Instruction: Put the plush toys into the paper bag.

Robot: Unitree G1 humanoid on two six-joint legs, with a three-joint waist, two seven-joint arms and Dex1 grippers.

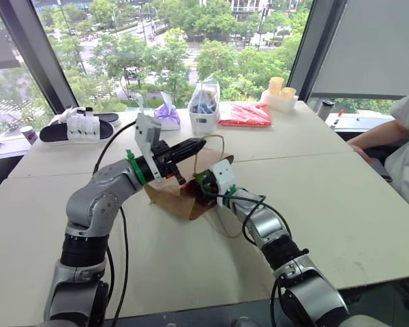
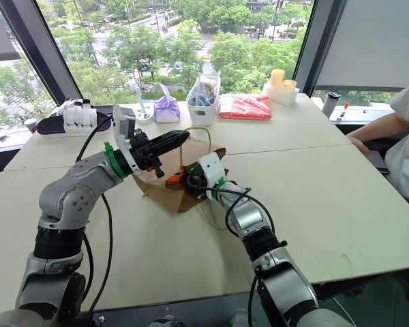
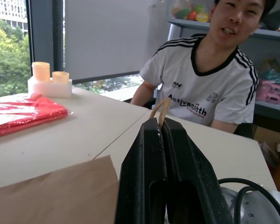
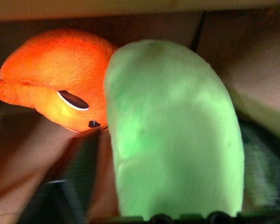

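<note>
Left gripper [image 1: 191, 148] clamped on the bag's cord handle [image 3: 161, 108], lifting it above the bag [image 1: 169, 194], mid-tabletop. Right gripper [image 2: 191, 182] pushed into the bag's mouth, jaws spread either side of the green toy [image 4: 172, 130] (contact unclear). Orange toy [image 4: 56, 88] just beside, touching it, inside the bag.

Paper bag [image 2: 165, 193] lies on its side mid-surface [image 2: 327, 204]. Both plush toys [image 4: 172, 135] sit inside it, touching. Pouch [image 2: 166, 109], tub [image 2: 203, 99] and packet [image 2: 245, 107] line the far edge behind.
</note>
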